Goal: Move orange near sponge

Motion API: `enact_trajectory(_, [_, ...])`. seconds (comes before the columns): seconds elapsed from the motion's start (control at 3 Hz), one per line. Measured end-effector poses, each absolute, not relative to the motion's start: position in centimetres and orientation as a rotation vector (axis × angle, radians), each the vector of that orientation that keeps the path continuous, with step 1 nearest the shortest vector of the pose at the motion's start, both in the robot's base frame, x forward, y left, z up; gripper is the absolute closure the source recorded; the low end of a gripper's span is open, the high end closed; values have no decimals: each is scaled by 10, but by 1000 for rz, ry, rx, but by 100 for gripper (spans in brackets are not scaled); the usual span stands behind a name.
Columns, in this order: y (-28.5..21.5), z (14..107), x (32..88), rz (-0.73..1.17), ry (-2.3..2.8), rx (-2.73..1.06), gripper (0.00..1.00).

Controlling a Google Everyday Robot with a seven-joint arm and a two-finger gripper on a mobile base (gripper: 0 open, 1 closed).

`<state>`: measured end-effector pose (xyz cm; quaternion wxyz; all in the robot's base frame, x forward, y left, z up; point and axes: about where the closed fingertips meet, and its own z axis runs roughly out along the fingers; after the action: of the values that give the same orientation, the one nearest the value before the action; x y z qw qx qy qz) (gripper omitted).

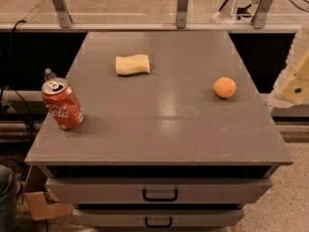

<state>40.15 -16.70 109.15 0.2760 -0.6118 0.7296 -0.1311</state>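
The orange is a small round fruit lying on the right side of the grey cabinet top. The sponge is a pale yellow block with wavy edges lying at the back, left of centre, well apart from the orange. My gripper shows as a pale shape at the right edge of the view, off the cabinet's right side and to the right of the orange. It holds nothing that I can see.
A red soda can stands upright near the front left edge of the top. Two drawers with dark handles sit below the front edge. A rail with metal posts runs behind the cabinet.
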Motion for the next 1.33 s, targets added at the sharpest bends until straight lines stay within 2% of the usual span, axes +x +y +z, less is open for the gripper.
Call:
enact_trajectory(0.67, [-187, 1077, 423, -294, 1988, -1545, 0])
enact_trajectory(1.33, [-258, 991, 505, -107, 2207, -1241, 0])
